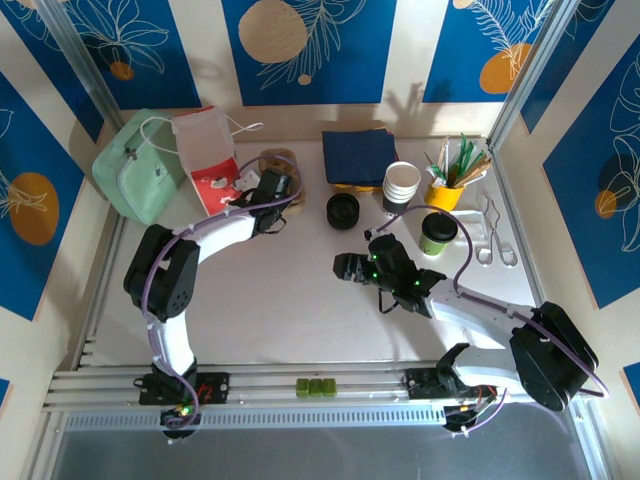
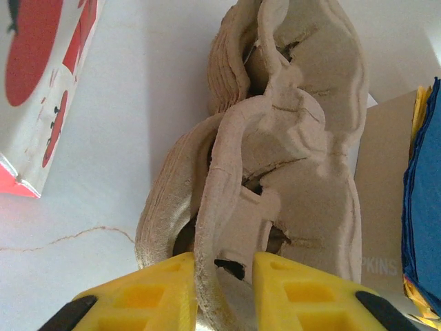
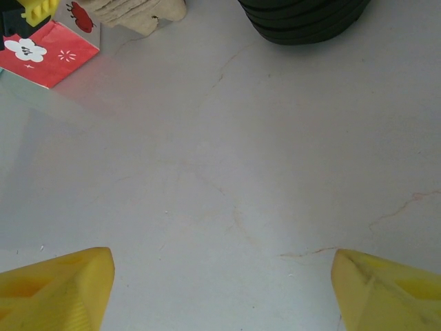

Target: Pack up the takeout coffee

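Being clamped at its rim by the left gripper (image 2: pixel 225 270), the brown moulded-pulp cup carrier (image 2: pixel 289 138) is judged ready for repositioning; the right gripper (image 3: pixel 222 265), well apart, is spread open.

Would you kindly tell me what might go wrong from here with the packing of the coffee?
1. The left claw pinches one thin rim of the cup carrier, which sits nested with others; a second may lift with it, or the rim may tear.
2. The red-and-white box stands close by and might get knocked.
3. The green cup stands close to the white cups and the yellow pot; the open right claw may bump them.
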Robot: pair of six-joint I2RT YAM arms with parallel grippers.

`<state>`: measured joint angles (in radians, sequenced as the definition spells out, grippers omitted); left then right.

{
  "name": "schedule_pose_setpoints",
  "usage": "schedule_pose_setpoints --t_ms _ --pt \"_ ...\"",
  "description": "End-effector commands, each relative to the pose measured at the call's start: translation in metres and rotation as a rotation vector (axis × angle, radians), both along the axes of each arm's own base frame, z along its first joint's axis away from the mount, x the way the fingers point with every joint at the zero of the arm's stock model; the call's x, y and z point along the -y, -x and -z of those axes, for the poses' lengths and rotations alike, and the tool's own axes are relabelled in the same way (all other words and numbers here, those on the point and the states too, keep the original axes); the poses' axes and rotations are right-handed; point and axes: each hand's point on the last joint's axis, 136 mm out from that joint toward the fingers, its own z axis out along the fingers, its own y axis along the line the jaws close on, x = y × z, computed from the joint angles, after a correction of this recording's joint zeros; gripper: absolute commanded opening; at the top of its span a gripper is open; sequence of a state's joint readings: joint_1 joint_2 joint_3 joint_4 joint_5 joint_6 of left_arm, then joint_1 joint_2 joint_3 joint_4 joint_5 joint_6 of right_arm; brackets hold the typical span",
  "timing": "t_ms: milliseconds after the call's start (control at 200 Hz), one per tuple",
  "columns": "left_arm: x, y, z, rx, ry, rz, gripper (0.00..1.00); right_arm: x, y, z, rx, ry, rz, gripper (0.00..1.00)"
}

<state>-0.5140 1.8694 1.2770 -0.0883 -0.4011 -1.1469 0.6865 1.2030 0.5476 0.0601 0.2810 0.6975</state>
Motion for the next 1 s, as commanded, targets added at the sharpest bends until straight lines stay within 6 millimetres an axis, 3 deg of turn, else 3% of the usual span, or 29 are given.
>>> schedule_pose_setpoints --t_ms 0,690,855,995 --pt "-0.005 -0.004 0.0 0.014 0.003 -0.012 0.27 -0.004 -0.006 -0.01 0.015 -0.026 0.006 0.83" --pt "0.002 -0.006 -0.075 0.165 0.054 0.058 0.11 -0.009 -0.004 -0.014 0.036 -0.039 -0.022 0.83" --pt "0.01 0.003 -0.088 0.167 0.06 0.14 0.01 -0.007 -0.003 -0.013 0.037 -0.04 -0.014 0.83" --pt "0.012 0.017 -0.106 0.183 0.048 0.215 0.0 -0.003 0.0 -0.015 0.048 -0.05 -0.01 0.83"
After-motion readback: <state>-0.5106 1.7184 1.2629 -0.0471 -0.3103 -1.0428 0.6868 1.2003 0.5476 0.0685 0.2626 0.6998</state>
